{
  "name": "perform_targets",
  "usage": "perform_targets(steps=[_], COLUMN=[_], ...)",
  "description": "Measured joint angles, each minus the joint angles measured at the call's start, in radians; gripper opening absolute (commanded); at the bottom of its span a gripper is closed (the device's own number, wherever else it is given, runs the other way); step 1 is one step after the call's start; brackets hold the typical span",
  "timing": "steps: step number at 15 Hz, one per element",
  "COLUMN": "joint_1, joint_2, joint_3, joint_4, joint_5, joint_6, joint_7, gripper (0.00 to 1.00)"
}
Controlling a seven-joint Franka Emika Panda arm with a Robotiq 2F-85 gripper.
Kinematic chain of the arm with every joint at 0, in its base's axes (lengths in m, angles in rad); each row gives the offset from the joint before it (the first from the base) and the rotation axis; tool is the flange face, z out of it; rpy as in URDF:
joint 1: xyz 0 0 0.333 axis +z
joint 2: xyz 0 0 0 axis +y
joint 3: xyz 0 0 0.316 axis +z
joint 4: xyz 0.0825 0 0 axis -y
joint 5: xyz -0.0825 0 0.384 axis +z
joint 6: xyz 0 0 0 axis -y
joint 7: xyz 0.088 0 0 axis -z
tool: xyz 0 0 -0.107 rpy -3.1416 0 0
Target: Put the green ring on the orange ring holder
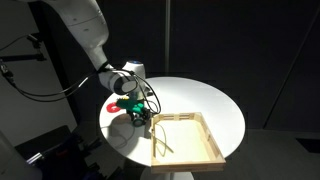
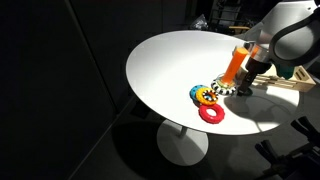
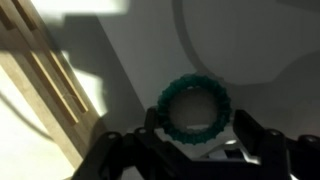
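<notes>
The green ring is a small dark-green toothed ring, seen flat-on in the wrist view. It lies between the two dark fingers of my gripper, which is open and straddles it; the left finger is at its edge and a small gap shows on the right. In an exterior view the ring shows as a green spot under the gripper. The orange ring holder stands upright on the white table, just behind the gripper.
A red ring, a yellow ring and a blue ring lie on the round white table in front of the holder. The wooden tray sits near the table's edge, close beside the gripper; its slats show in the wrist view.
</notes>
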Motion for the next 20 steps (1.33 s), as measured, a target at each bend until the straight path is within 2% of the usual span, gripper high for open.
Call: perform_targets(steps=[1, 10, 20], joint_1=[0.005, 0.029, 0.029], joint_2=[-0.002, -0.032, -0.195], joint_3=[-0.008, -0.050, -0.045], joint_4=[0.001, 0.007, 0.050], joint_5=[-0.010, -0.029, -0.025], joint_6=[0.000, -0.039, -0.178], joint_7=[0.010, 0.069, 0.086], gripper=[0.44, 0.44, 0.44])
